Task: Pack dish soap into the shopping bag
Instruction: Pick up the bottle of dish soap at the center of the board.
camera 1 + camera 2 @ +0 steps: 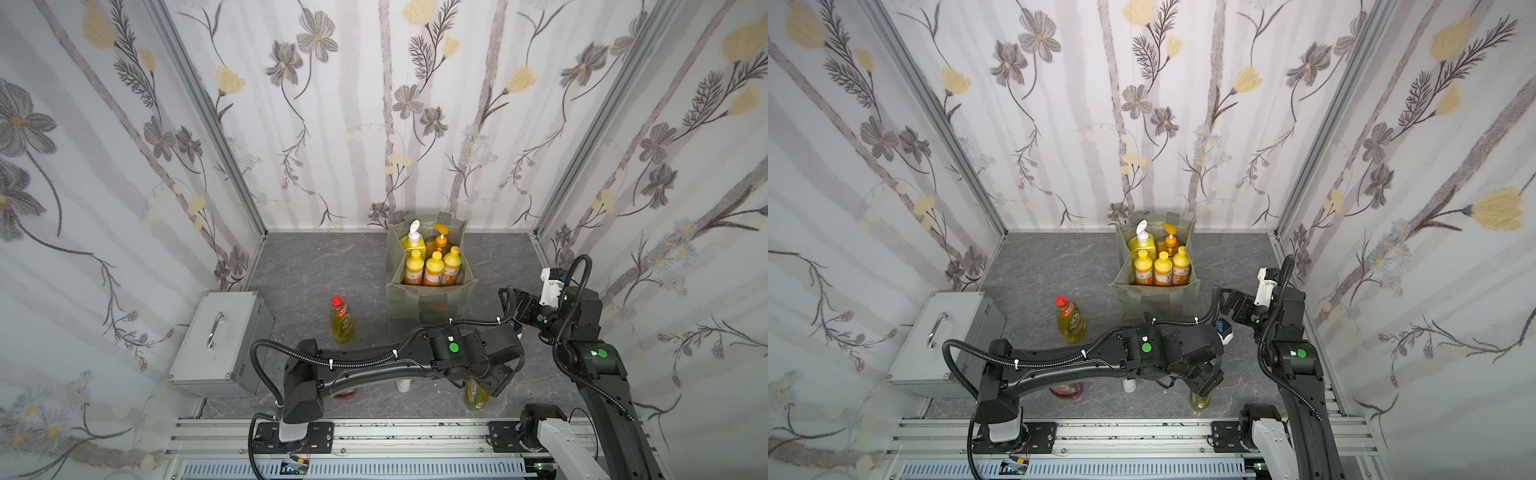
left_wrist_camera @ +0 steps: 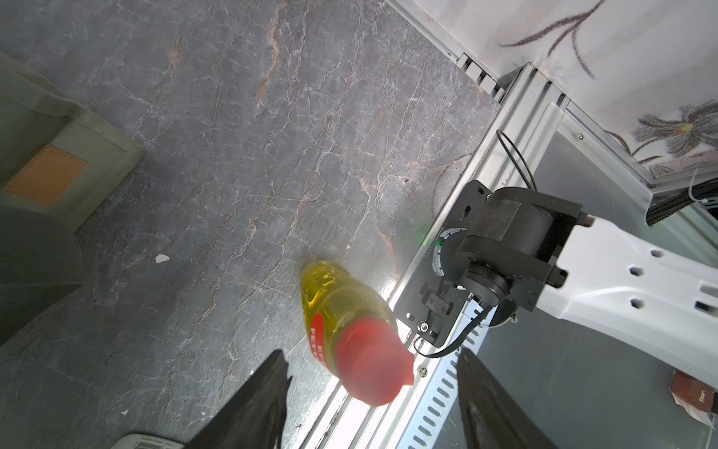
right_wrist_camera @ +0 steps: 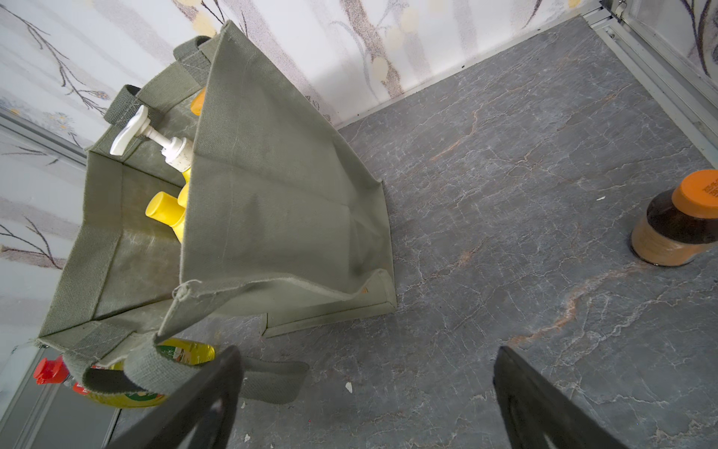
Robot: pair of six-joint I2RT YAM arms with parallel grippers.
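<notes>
Marbled grey floor (image 1: 316,266) holds the bag (image 1: 432,299), five soaps (image 1: 433,270) inside. Well in front of it my left pincer (image 2: 372,353) gapes astride a red-capped bottle (image 2: 338,299); my right pincer (image 3: 368,350), apart, hangs beside the bag.

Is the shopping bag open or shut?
Open: the shopping bag stands with its mouth spread; five dish soap bottles show inside in both top views.

Matt, coarsely woven grey-green cloth forms the shopping bag (image 1: 430,303), its tan tag (image 2: 46,175) stitched and leather-like. Inside the bag stand glossy opaque plastic bottles (image 1: 434,270). Beside the bag, a yellow-green bottle (image 1: 341,322) of clear, shiny plastic stands on the floor (image 1: 316,257), smooth grey marbled stone-look with a faint sheen. Farther from the bag, a brushed metal box (image 1: 232,332) carries a polished handle (image 1: 215,330).
</notes>
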